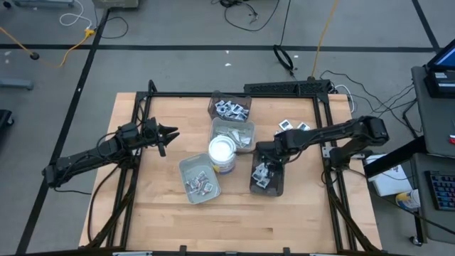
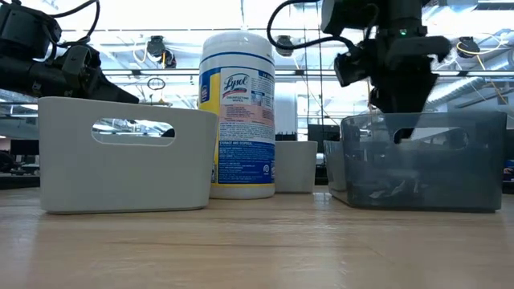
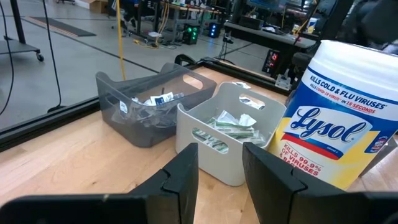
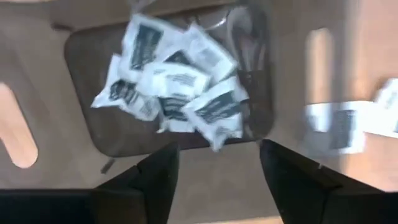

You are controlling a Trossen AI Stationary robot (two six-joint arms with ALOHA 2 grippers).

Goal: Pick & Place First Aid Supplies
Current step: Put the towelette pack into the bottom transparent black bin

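My right gripper (image 1: 267, 163) (image 4: 217, 155) points down over the dark translucent tray (image 1: 266, 181) (image 4: 81, 106) right of the middle, fingers open with nothing between them. Several square white packets with dark print (image 4: 174, 81) lie heaped on that tray's floor. In the low view the gripper (image 2: 401, 120) reaches just inside the tray's rim. My left gripper (image 1: 169, 135) (image 3: 221, 155) waits level at the table's left, open and holding nothing. It faces a grey tray of pale green strips (image 3: 230, 124) and a dark tray of white packets (image 3: 149, 102).
A white Lysol tub (image 1: 222, 153) stands upright mid-table between the trays. A grey tray (image 1: 199, 178) with packets sits near-left of it. Loose white packets (image 1: 291, 126) (image 4: 339, 124) lie on bare wood beyond the right arm. A black frame (image 1: 323, 142) edges the table.
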